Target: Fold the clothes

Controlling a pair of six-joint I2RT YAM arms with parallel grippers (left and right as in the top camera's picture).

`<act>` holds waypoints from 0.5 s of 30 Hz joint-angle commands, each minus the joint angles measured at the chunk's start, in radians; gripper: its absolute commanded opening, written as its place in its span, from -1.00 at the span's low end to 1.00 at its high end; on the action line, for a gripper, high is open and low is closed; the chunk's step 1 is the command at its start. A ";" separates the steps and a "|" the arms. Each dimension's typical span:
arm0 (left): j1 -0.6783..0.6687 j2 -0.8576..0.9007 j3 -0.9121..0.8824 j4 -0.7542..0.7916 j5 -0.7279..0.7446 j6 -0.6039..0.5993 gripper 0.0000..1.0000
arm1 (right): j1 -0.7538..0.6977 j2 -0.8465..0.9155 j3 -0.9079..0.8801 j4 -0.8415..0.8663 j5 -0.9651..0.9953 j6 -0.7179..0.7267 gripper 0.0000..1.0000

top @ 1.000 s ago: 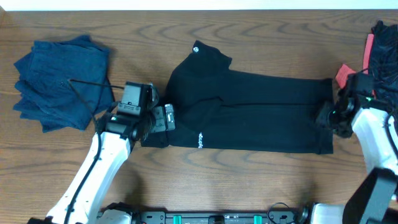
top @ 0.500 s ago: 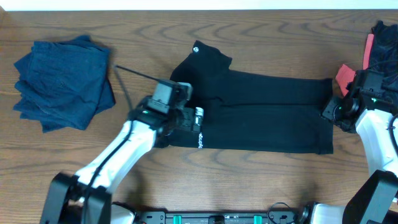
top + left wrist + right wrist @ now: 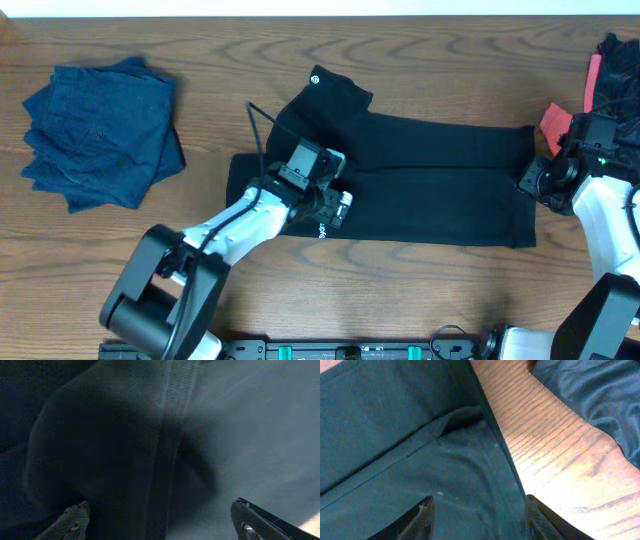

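Left arm (image 3: 245, 222) and right arm (image 3: 605, 215): white shells, black joints. Thin black cable (image 3: 256, 135) loops behind left gripper (image 3: 343, 208).

Nothing here is legible. The black garment (image 3: 430, 170) carries a small white round logo (image 3: 317, 77) at its far left corner and a short line of white lettering (image 3: 322, 231) near its near edge, both too small to read.

Wooden table (image 3: 420, 290) carries spread black garment (image 3: 440, 195), folded blue stack (image 3: 100, 135) and dark heap (image 3: 622, 75)
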 commanded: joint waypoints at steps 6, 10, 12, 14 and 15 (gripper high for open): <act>-0.009 0.002 0.016 -0.008 -0.173 0.019 0.54 | -0.008 0.002 0.007 -0.006 0.014 0.010 0.12; -0.009 -0.004 0.016 -0.011 -0.188 0.019 0.15 | -0.008 0.002 0.007 -0.006 0.014 0.010 0.11; -0.009 -0.004 0.016 -0.015 -0.188 0.019 -0.04 | -0.008 0.002 0.007 -0.006 0.014 0.010 0.11; -0.009 -0.004 0.016 -0.015 -0.188 0.019 -0.13 | -0.008 0.002 0.007 -0.006 0.014 0.010 0.11; -0.009 -0.004 0.016 -0.015 -0.188 0.019 -0.18 | -0.008 0.002 0.007 -0.006 0.014 0.010 0.10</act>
